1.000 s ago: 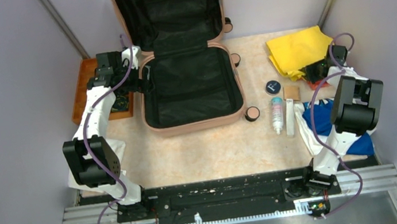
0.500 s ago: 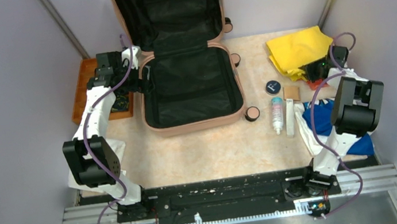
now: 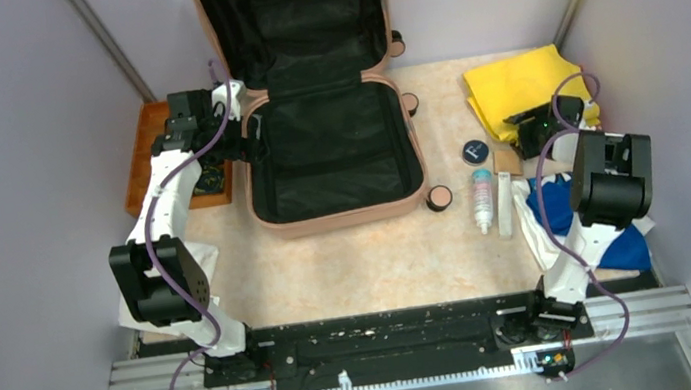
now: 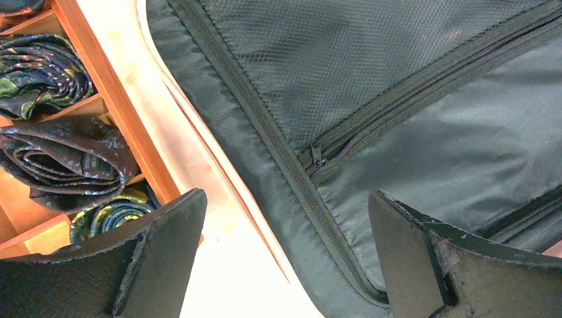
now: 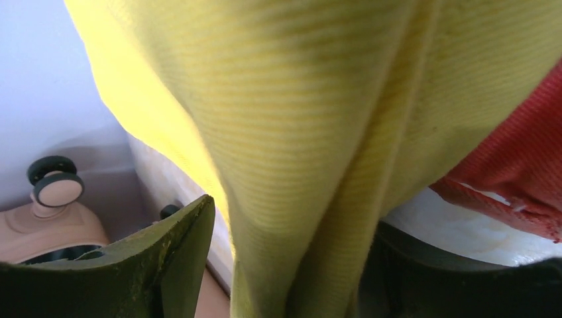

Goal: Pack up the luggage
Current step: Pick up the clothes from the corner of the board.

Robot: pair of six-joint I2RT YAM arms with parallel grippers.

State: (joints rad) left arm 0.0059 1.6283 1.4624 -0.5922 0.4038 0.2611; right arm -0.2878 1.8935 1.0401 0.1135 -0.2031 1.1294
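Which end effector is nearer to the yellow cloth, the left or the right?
Right. The right end effector is at the yellow cloth, with a fold between its fingers. The left end effector hangs over the luggage's left rim, far across.

Beige table (image 3: pixel 371 262) with luggage (image 3: pixel 331 151), orange tray (image 3: pixel 138 167), yellow cloth (image 3: pixel 513 82), bottle (image 3: pixel 483 199)

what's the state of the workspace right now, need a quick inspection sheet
surface: beige speckled table
job's things: luggage lies open, black lining, no items seen inside
clutter: yellow cloth, blue cloth, bottle, orange tray holding rolled ties
hands: left hand open over the luggage edge; right hand open, a yellow cloth fold between its jaws
cables: purple cables run along both arms
surroundings: plain grey walls
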